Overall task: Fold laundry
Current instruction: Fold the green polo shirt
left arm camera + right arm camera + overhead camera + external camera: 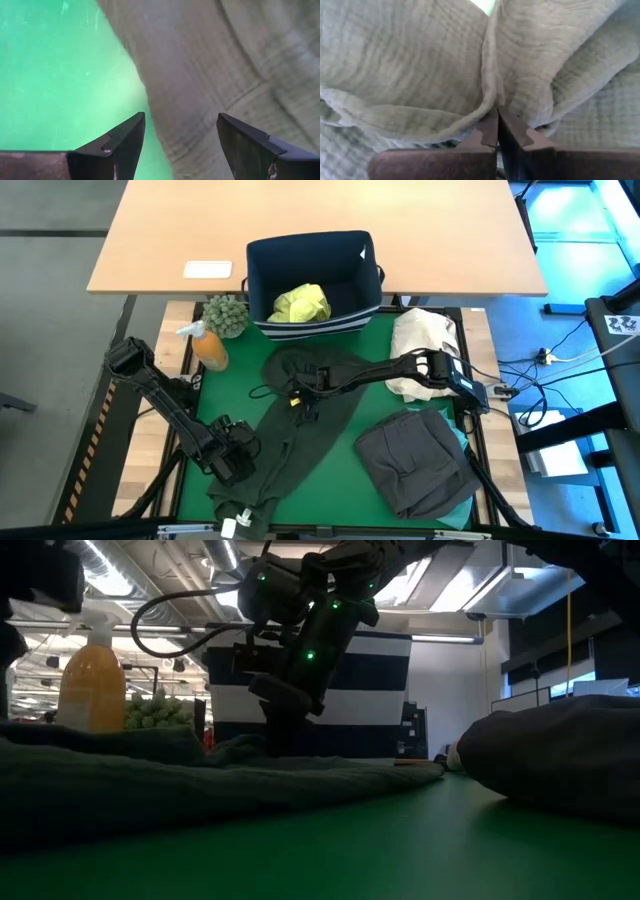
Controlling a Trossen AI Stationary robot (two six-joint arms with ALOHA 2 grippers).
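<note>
- Working from the table's left edge: the left gripper (pixel 240 458) sits low near the front-left corner, its jaws spread wide over the hem of the dark olive garment (pixel 300 430) and gripping nothing; the left wrist view shows the green mat (pixel 55 70) on one side and cloth (pixel 225 65) on the other.
- Standing near the back-left corner are an orange spray bottle (pixel 207 345) and a small green plant (pixel 226 314), both clear of the work.
- Lying across the middle of the table, the dark olive garment runs from near the bin to the front edge, long and rumpled; it looks barely started, with no clean fold visible.
- Pinching that garment near its upper middle, the right gripper (pixel 300 395) has its jaws tight together on a ridge of cloth (pixel 492 100).
- Sitting at the back edge, the navy bin (pixel 262 260) holds the yellow-green shirt (pixel 300 304), still unfolded.
- Lying toward the front-right corner, the charcoal grey garment (pixel 415 460) forms a rough rectangle, seemingly folded, with a turquoise edge (pixel 462 442) showing beneath it.
- Resting by the right edge is a cream cloth bundle (pixel 425 345).
- Judging overall: one piece appears done, one is in hand, at least one waits.
</note>
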